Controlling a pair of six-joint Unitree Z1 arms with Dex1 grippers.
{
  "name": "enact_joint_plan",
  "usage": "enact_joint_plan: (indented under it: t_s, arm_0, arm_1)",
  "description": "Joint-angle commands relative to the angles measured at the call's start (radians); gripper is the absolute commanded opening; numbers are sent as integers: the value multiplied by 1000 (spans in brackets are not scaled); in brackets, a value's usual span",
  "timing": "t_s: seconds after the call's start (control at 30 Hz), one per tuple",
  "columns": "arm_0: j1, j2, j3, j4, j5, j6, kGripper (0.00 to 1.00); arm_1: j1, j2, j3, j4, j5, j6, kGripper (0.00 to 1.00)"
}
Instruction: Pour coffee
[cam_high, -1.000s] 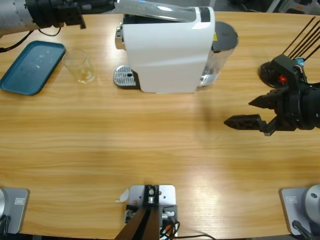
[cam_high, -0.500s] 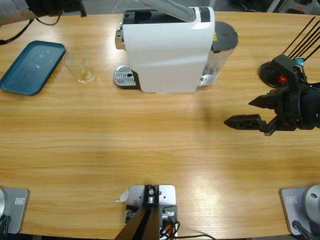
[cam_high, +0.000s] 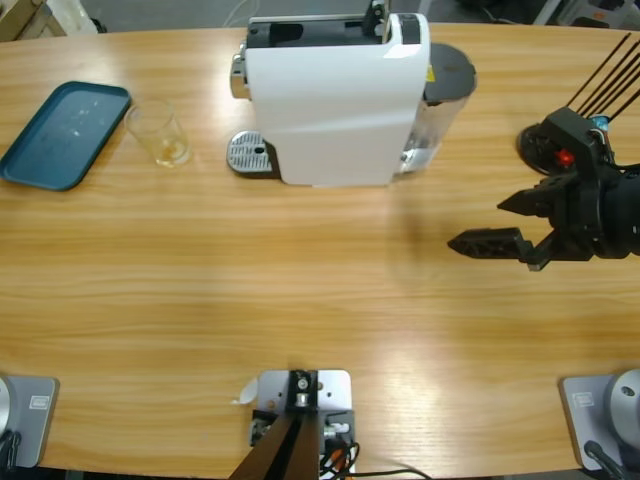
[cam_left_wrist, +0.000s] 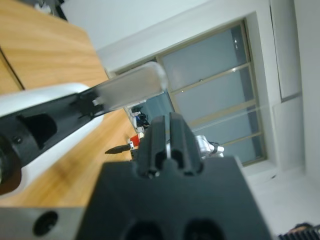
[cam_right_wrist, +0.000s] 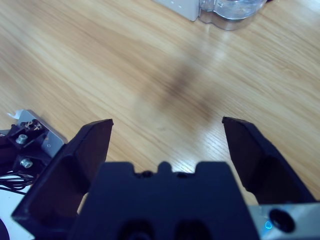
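A: State the layout, largest item first.

B: The wooden tabletop (cam_high: 300, 300) spans the high view. The white coffee machine (cam_high: 335, 100) stands at its far edge near the middle, with a perforated metal drip tray (cam_high: 250, 154) at its left foot and a clear water tank (cam_high: 440, 110) on its right side.

A: Arms?

B: The right end effector (cam_high: 505, 225) enters from the right edge and hovers over bare wood, well apart from the machine; its jaws are spread wide and hold nothing. The left end effector (cam_left_wrist: 169, 142) appears only in its own wrist view, tilted up toward a window; its jaws are pressed together, empty, near the machine's raised translucent lid (cam_left_wrist: 132, 87).

A: Smaller items?

B: A blue tray (cam_high: 62, 135) lies at far left. Just beside it stands a clear glass tumbler (cam_high: 158, 132), upright, between tray and drip tray. The coffee (cam_high: 172, 152) is a shallow amber layer at its bottom.
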Motion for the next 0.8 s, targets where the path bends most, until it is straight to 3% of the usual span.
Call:
enact_joint_plan:
  t_s: [0.03, 0.13, 0.23, 0.27, 0.4, 0.53, 0.67, 0.8]
  arm_0:
    - [5, -296, -2, 472, 221, 355, 16]
    - [-30, -425, -83, 850, 392, 569, 28]
    - [-82, -471, -203, 1226, 553, 769, 208]
    - [-103, -474, -230, 1312, 608, 819, 308]
    - [-217, -447, -331, 1609, 854, 1024, 491]
    - [-290, -484, -269, 1677, 1010, 1102, 753]
    - [-292, -565, -193, 1659, 1007, 1126, 831]
    - [-313, -552, -181, 1671, 1005, 1159, 872]
  arm_1:
    - [-7, -4, 7, 5, 16, -2, 964]
    - [-8, -4, 7, 5, 18, -2, 964]
    - [-7, -5, 7, 5, 21, -4, 964]
    - [-8, -6, 7, 5, 21, -4, 964]
    - [-8, -15, 9, 5, 0, -2, 964]
    - [-7, -34, 11, 12, -71, 22, 959]
    - [-8, -92, -1, 32, -164, 62, 954]
    - [-8, -96, -53, 93, -218, 43, 936]
